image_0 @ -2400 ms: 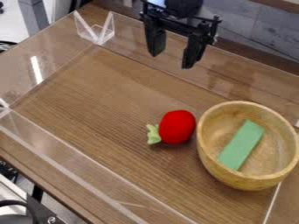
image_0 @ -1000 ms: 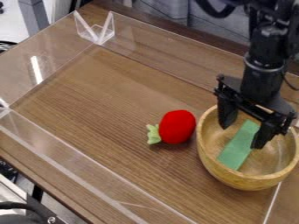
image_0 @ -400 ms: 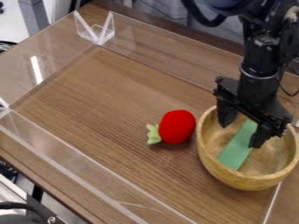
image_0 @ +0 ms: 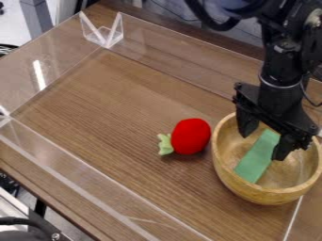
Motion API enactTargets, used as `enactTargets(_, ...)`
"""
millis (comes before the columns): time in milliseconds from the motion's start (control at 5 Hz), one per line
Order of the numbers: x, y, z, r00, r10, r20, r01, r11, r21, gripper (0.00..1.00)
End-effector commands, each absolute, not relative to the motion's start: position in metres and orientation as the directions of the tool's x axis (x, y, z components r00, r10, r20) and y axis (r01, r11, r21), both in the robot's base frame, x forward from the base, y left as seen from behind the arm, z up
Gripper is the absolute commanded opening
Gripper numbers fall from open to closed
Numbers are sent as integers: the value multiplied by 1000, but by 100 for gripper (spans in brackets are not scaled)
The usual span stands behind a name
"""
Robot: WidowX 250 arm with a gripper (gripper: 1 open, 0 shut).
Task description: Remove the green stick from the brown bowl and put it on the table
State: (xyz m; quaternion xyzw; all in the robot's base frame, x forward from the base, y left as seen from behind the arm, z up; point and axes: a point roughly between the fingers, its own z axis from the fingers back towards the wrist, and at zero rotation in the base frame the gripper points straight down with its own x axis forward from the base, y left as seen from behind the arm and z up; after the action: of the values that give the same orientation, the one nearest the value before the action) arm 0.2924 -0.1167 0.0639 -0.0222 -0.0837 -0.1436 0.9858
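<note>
Camera view: gripper [image_0: 277,134] at right of frame, jaws spread, straddling the green stick [image_0: 261,156], which lies inside the brown bowl [image_0: 239,182]. Stick looks light, stiff, matte, likely not slippery. Best pinched across its narrow width, mid-length.

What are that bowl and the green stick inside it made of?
The bowl looks like light wood: thick rim, faint grain, soft sheen. The green stick is flat, plain and matte, perhaps painted wood or plastic; the picture cannot settle which.

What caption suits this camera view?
Open fingers straddle the green stick in the brown bowl, red toy alongside.
</note>
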Motion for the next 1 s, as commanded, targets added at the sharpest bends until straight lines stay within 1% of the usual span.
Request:
enactTargets(0, 307, -115, 96, 921, -296, 252, 310, 951, -14, 100)
enactTargets(200, 314, -110, 108, 920, -295, 258, 309, 951, -14, 100)
enactTargets(600, 306, -114, 93, 927, -281, 248, 298, 954, -32, 100)
enactTargets(800, 306, -125, 87, 946, -213, 243, 229, 973, -39, 100)
